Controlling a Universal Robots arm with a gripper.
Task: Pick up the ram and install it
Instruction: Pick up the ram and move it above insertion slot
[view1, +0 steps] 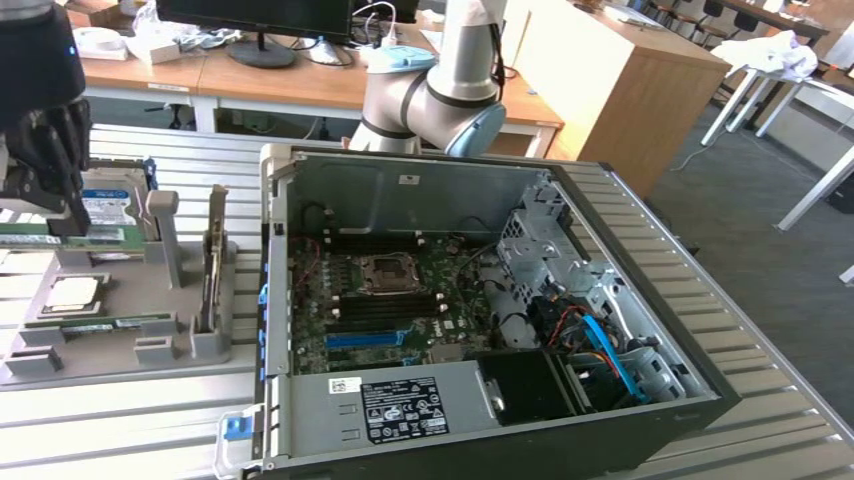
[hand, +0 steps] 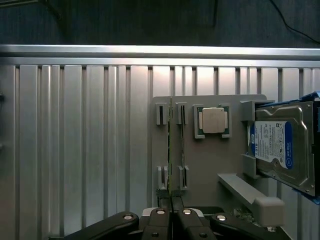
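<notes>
Since the ram sits edge-on, chips are hidden; gripper fingers pinch it tight, stick running straight out between them.

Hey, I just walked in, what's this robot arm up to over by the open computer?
The robot's pincer is shut on a green memory stick, holding it edge-on above the gray parts holder, at the exterior view's left. A second stick, a processor chip and a hard drive sit in the holder. The open computer case stands beside it, and the held stick is not installed yet.
</notes>
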